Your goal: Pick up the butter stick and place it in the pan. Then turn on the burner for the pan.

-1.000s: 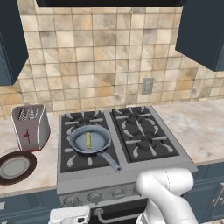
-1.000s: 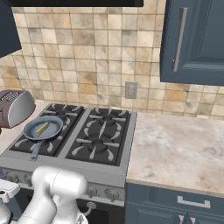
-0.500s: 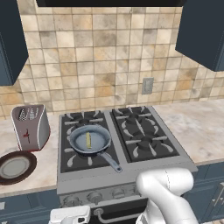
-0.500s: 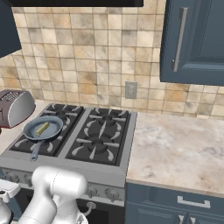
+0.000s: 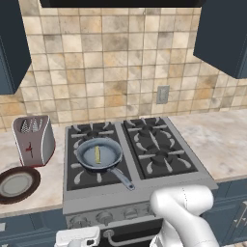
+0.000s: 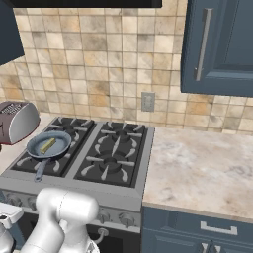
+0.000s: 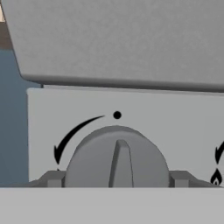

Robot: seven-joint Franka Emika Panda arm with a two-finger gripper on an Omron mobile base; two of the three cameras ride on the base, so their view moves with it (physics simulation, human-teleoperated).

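Down at stove front, hand (image 7: 117, 179) sits w/ its dark fingertips (image 7: 53, 178) either side of round grey ridged knob (image 7: 117, 159); can't tell if gripping. Up top, small pale-yellow butter stick (image 5: 97, 154) lies inside round grey-blue pan (image 5: 100, 155) on front-left black burner (image 5: 94, 170).

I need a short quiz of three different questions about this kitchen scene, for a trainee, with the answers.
1. True or false: the butter lies in the pan.
2. Beside the toaster lies: A) a plate B) a kettle C) a bowl.
3. Fill in: in the hand view, the gripper faces a stove ____ whose ridge points at the black dot.

Key: 1 true; 2 A; 3 knob.
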